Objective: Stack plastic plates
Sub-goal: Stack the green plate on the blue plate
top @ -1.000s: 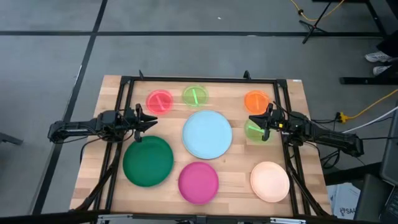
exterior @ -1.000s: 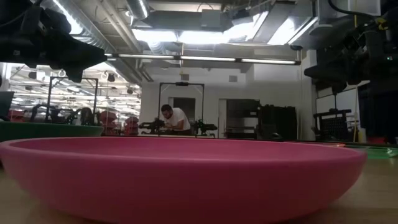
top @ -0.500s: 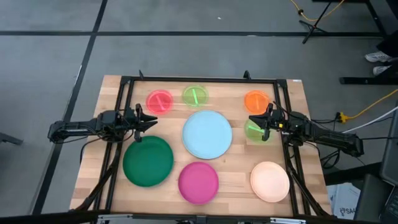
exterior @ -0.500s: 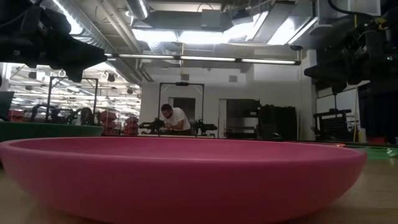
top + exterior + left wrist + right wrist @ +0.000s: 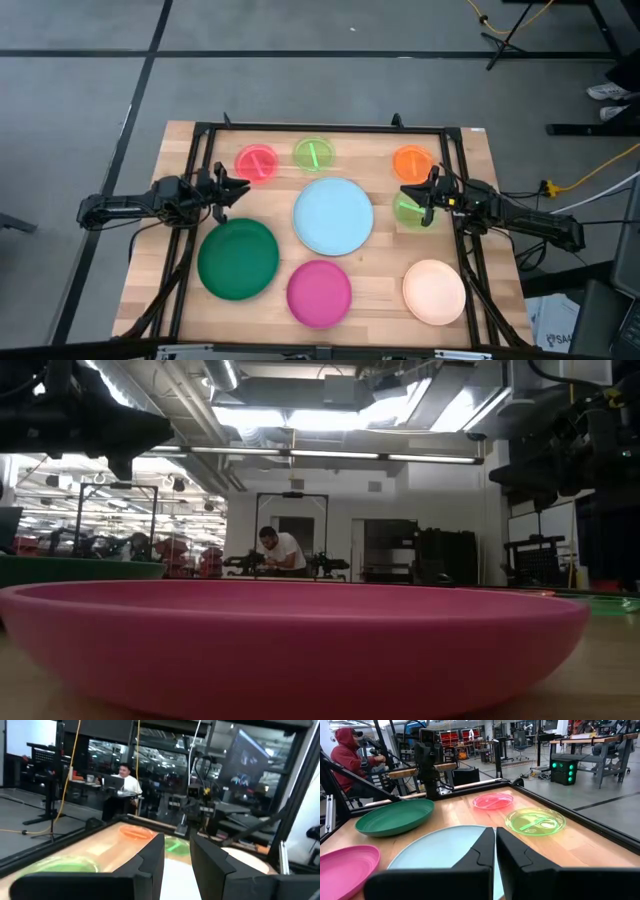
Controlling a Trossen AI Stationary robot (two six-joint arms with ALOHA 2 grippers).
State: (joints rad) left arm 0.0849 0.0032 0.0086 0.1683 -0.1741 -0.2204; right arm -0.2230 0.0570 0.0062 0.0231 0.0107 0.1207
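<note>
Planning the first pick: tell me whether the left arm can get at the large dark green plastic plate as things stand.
Probably yes. The left gripper hovers just beyond the large dark green plastic plate, fingers apart, with nothing on the plate or between them.

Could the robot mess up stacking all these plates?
Maybe. The left tool, fingers apart and empty, hangs over bare wood between the pink-red plate and the dark green plate, so a drop could clip either rim. The right tool, shut with nothing in it, sits right at one neon green plate and might shove it toward the light blue plate. Eight plates lie scattered, so a stack could come out crooked.
</note>
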